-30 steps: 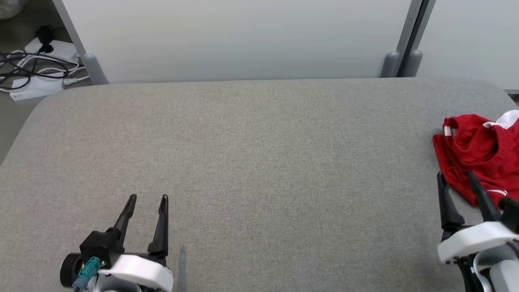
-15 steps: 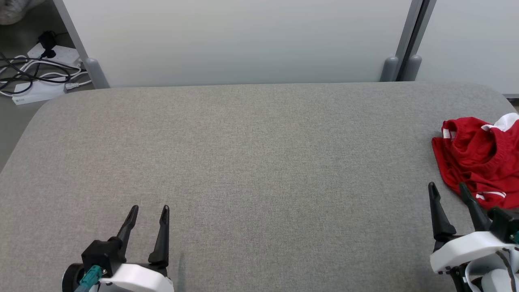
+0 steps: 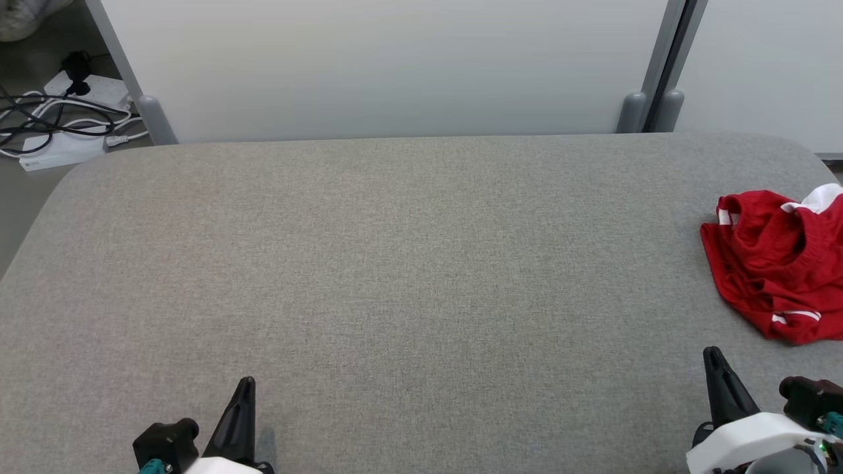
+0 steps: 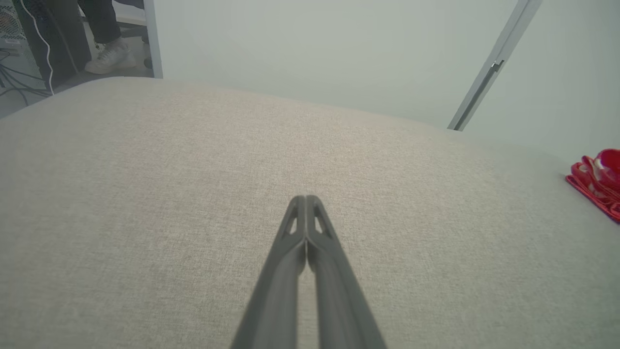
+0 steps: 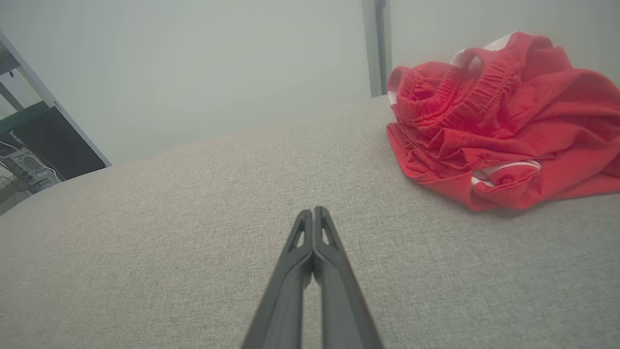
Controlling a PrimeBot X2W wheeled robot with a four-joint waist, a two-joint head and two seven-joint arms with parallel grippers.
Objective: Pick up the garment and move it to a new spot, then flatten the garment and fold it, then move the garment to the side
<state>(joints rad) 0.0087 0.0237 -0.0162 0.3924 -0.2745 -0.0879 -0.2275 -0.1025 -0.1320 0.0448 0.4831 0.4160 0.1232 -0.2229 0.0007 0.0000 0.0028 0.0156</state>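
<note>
Black left claw [image 3: 244, 388]: clenched on nothing, fingers pressed together over bare cloth. A second ago they stood apart and higher in the head view.
Right claw [image 3: 716, 359]: also clenched and empty. A second ago its spread fingers reached the near edge of the garment; now it sits drawn back, clear of it.
Garment [image 3: 774, 260]: red with white trim (shorts, judging by the gathered elastic waistband), lying in a crumpled heap at the right edge of the table, neither flat nor folded.
Table [image 3: 408, 263]: grey woven cover, bare between the two claws.
Meaning for the task: both claws have let the reach go with nothing taken. The heap fits either a garment waiting to be lifted or one just dropped at its new spot; flattening and folding do not show as done.
Power strip [image 3: 59, 148]: on the floor at far left, cables plugged in.
Writing: none legible on the garment, claws or power strip.
</note>
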